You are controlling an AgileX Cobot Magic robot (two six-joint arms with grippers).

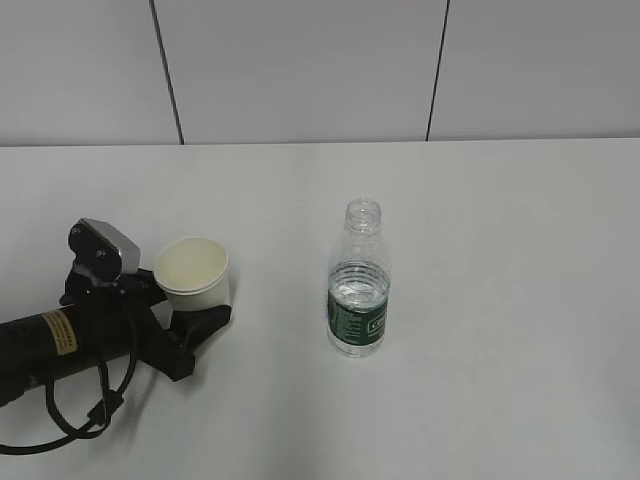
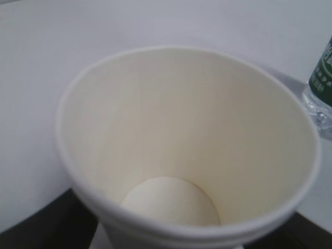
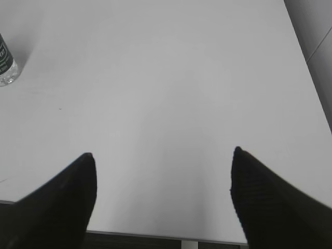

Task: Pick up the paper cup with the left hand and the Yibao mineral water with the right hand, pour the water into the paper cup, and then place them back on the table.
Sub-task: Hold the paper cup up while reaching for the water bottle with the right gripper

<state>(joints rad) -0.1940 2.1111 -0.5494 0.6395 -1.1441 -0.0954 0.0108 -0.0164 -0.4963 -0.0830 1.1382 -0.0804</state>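
Observation:
The white paper cup (image 1: 191, 268) stands upright at the left of the table (image 1: 500, 250), its cream inside dry. My left gripper (image 1: 197, 292) reaches in from the lower left with its black fingers (image 1: 205, 322) on both sides of the cup's lower wall, shut on it. In the left wrist view the cup (image 2: 181, 145) fills the picture; its inner base shows. The Yibao mineral water (image 1: 358, 290) stands uncapped at the middle, partly filled, to the right of the cup and untouched. My right gripper (image 3: 163, 153) hangs open over bare table, far from the bottle (image 3: 5, 65).
A grey panelled wall (image 1: 300, 70) closes the table's far side. The bottle's label edge (image 2: 321, 78) shows at the right of the left wrist view. The table's near edge (image 3: 155, 236) runs just under my right fingers.

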